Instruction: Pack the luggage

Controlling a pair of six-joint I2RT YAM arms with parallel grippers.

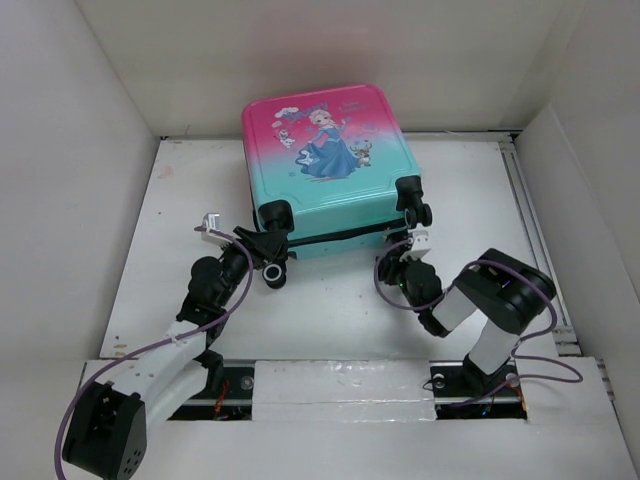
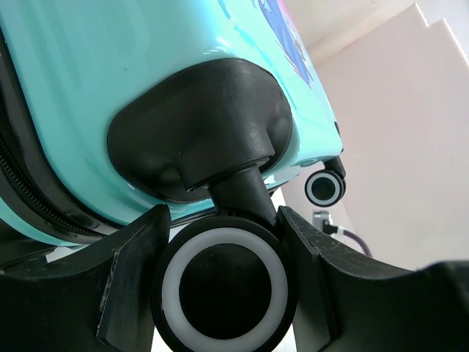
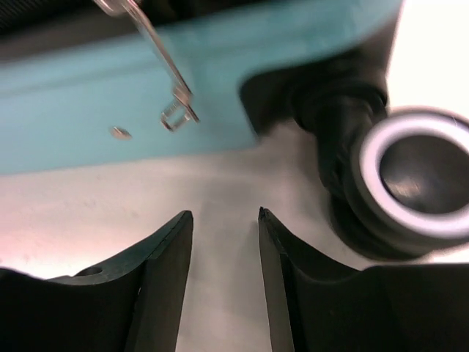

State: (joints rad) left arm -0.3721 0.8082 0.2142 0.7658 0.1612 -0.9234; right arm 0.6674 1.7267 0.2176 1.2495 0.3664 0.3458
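The luggage lies closed on the white bench in the upper middle of the overhead frame, printed pink-to-turquoise shell up, its wheels toward the bottom edge. The left tool holds the lower-left wheel – a black finger presses against each side of it. The right tool stands at a narrow gap with nothing between its fingers – low over the bench, just below the turquoise edge, where a metal zipper pull hangs, with a second wheel at right.
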